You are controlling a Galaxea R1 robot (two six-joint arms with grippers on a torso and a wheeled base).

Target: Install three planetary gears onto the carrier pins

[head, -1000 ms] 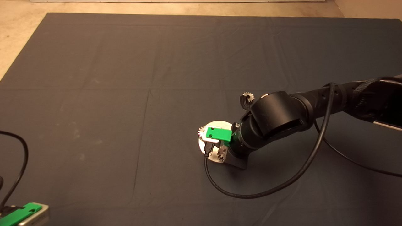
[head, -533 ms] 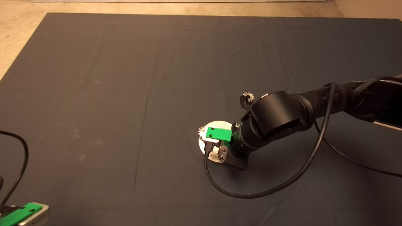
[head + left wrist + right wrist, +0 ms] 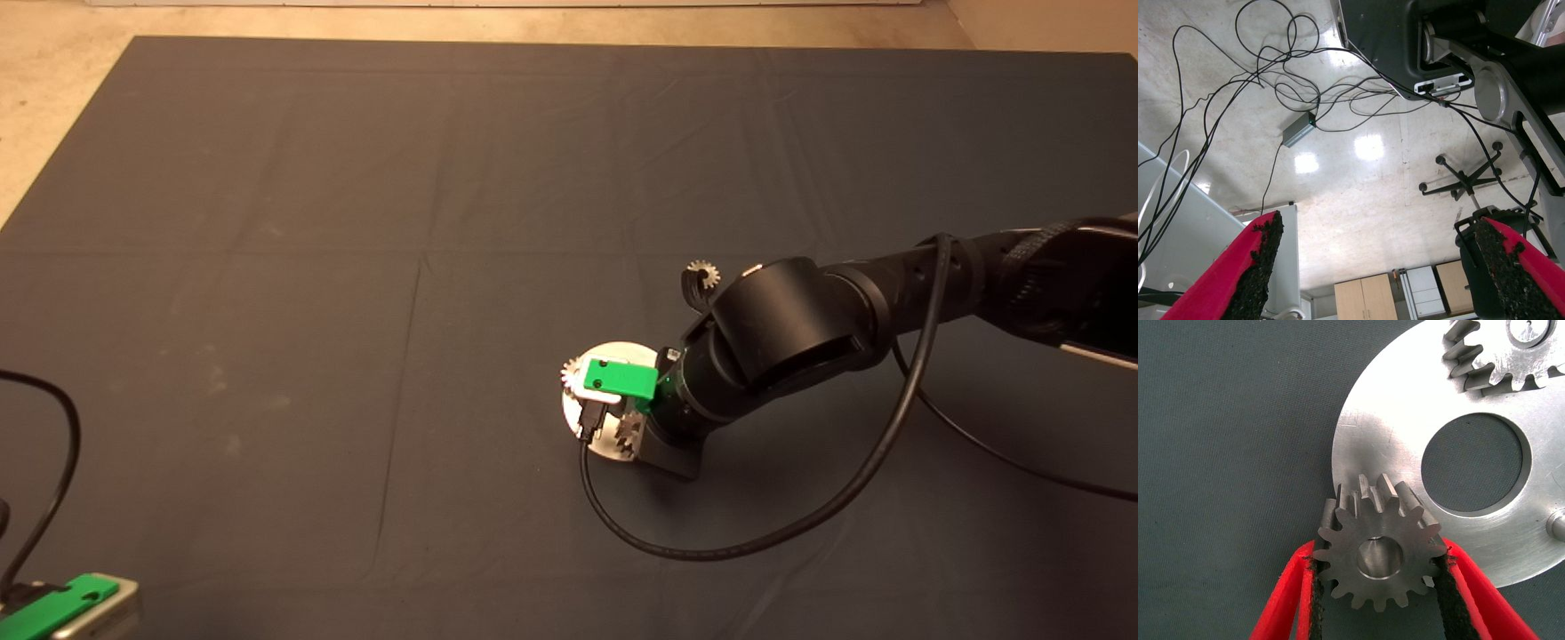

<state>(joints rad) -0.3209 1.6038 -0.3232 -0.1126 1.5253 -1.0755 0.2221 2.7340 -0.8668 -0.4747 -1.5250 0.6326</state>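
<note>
Gear (image 3: 1378, 550) clamped in our right tool (image 3: 1377, 587), at the plate (image 3: 1405, 460) rim; a seated gear (image 3: 1501, 353) beyond, bare pin (image 3: 1558, 523) beside; left tool (image 3: 1385, 267) open.

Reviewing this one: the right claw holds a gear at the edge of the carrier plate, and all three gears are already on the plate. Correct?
Not quite. The right claw does hold a gear at the carrier plate edge, but the head view shows one gear loose on the mat.

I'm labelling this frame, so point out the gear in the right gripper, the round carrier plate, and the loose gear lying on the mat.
Held gear (image 3: 1379, 559): right wrist view, on its face beside the bore.
Carrier plate (image 3: 1405, 413): right wrist view, on bare flat metal above the centre hole.
Loose gear (image 3: 703, 274): head view, on its toothed top.
</note>
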